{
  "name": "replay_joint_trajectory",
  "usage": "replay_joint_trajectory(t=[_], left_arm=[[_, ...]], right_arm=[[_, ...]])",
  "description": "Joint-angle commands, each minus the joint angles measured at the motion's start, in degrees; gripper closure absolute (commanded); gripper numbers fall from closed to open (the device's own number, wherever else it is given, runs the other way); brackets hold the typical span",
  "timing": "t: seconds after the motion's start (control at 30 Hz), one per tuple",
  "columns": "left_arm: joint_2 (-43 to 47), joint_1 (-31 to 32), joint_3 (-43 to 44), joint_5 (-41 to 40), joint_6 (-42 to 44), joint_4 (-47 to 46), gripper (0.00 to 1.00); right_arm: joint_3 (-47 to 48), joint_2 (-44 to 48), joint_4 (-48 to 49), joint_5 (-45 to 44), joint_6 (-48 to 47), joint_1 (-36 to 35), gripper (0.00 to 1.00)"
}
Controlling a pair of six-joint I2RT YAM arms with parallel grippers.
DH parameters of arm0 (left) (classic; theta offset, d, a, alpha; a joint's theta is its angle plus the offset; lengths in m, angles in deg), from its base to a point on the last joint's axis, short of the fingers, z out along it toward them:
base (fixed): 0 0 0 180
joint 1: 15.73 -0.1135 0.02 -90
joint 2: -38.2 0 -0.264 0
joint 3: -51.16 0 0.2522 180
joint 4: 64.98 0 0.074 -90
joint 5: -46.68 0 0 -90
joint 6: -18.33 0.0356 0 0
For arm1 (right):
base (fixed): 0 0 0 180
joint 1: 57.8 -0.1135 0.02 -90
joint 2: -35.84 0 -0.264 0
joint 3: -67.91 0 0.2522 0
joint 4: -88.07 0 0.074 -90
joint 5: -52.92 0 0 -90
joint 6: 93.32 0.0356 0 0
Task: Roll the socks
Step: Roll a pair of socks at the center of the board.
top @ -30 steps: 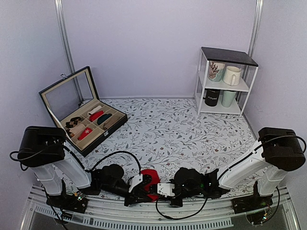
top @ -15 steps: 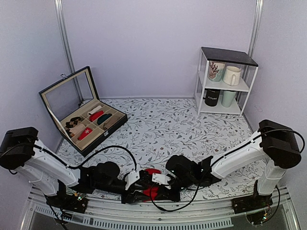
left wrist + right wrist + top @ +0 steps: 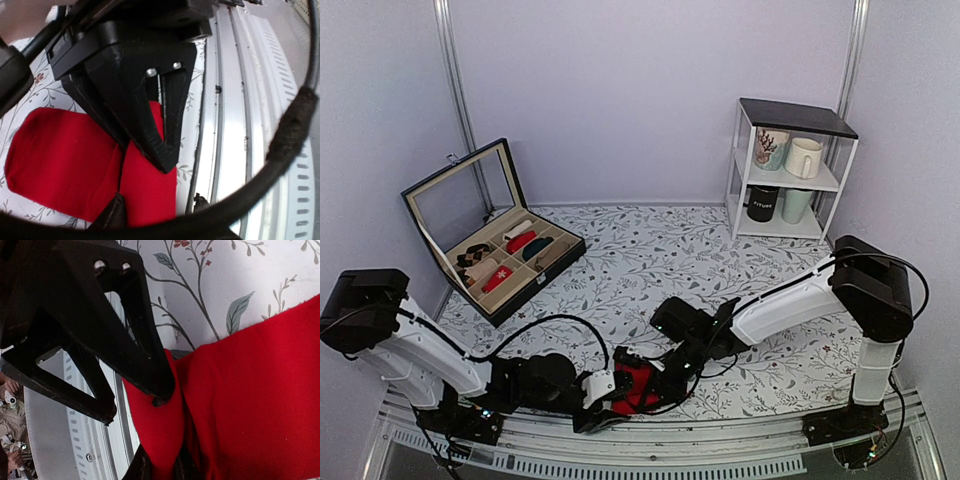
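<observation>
The socks [image 3: 638, 380] are a bright red flat strip lying on the flowered table by its near edge. In the left wrist view the socks [image 3: 55, 150] spread under my left gripper [image 3: 142, 192], whose jaws stand apart over the cloth, open. My left gripper [image 3: 605, 398] comes in low from the left. My right gripper [image 3: 663, 385] reaches in from the right. In the right wrist view a raised fold of the socks [image 3: 260, 390] is pinched between the fingers of my right gripper [image 3: 156, 435], which is shut on it.
A black box [image 3: 510, 262] with its lid up stands at the back left and holds several sock rolls. A white shelf [image 3: 785, 170] with mugs stands at the back right. The metal rail [image 3: 235, 125] runs right beside the socks. A black cable [image 3: 295, 130] loops near my left wrist.
My left gripper has let go of the socks and opened. My right arm has turned almost in place, and its gripper has closed on a fold of the red cloth.
</observation>
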State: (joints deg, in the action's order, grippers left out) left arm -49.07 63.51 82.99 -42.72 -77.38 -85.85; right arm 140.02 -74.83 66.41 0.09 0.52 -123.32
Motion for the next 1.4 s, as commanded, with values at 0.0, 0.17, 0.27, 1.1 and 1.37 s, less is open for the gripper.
replay_joint_trajectory(t=[0.0,0.17,0.27,1.1,1.37], left_arm=[[-2.1,1.1,0.7,-3.0,0.9,-0.7,0.54],[-4.8,1.4,1.1,-4.3,0.3,-1.1,0.55],[-6.6,1.5,1.5,-4.5,0.1,-1.1,0.62],[-11.5,-8.1,-0.2,18.9,-12.5,-2.1,0.99],[-15.7,-11.3,-0.6,25.0,-15.1,-4.4,0.99]], right_arm=[[-0.7,-5.0,-8.4,-2.6,1.7,0.1,0.87],[-0.6,-5.5,-8.6,-1.4,2.3,0.1,0.87],[-0.7,-5.9,-8.6,-1.0,2.4,0.2,0.87],[-22.8,20.6,30.3,-28.9,-15.3,-6.5,0.32],[-23.0,17.6,32.1,-32.0,-23.3,-11.5,0.33]])
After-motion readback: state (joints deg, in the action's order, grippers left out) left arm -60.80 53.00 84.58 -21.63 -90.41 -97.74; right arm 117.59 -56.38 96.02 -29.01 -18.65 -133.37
